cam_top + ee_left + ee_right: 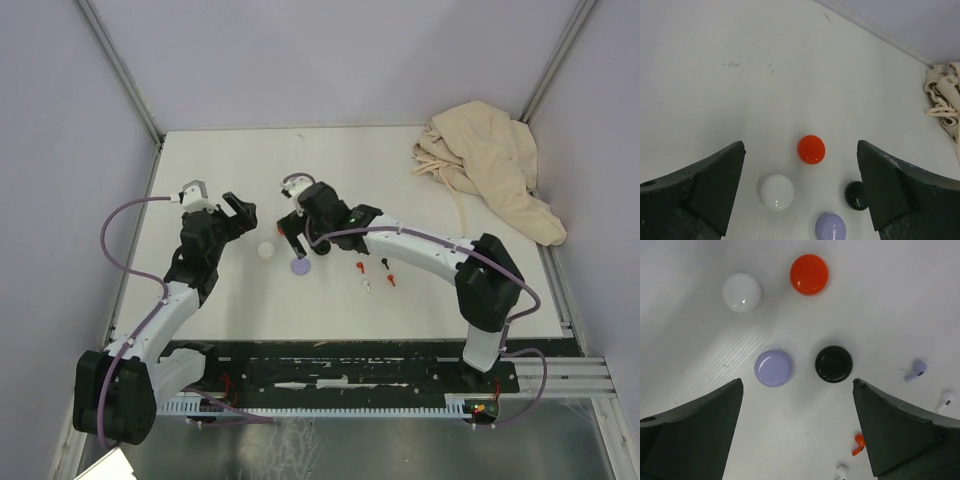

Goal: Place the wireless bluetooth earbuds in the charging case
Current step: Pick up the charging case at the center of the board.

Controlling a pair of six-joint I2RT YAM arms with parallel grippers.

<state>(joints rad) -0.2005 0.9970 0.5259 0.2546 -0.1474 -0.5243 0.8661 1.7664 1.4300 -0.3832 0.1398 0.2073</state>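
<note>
1. Top view: earbuds [360, 267] lie loose on the tabletop [450, 180], just right of the lavender disc [300, 266].
2. Left wrist: left jaws spread, empty, framing the red disc [811, 149].
3. Right wrist: right jaws spread, empty; lavender earbud [915, 370] near the black disc [834, 363].

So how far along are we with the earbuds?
Nothing done yet. The red disc, white disc, lavender disc and black disc, apparently the cases, look shut; a lavender bud, white bud and red bud lie loose on the table. Left gripper and right gripper are open and empty, the right above the lavender and black discs. Every bud remains.
</note>
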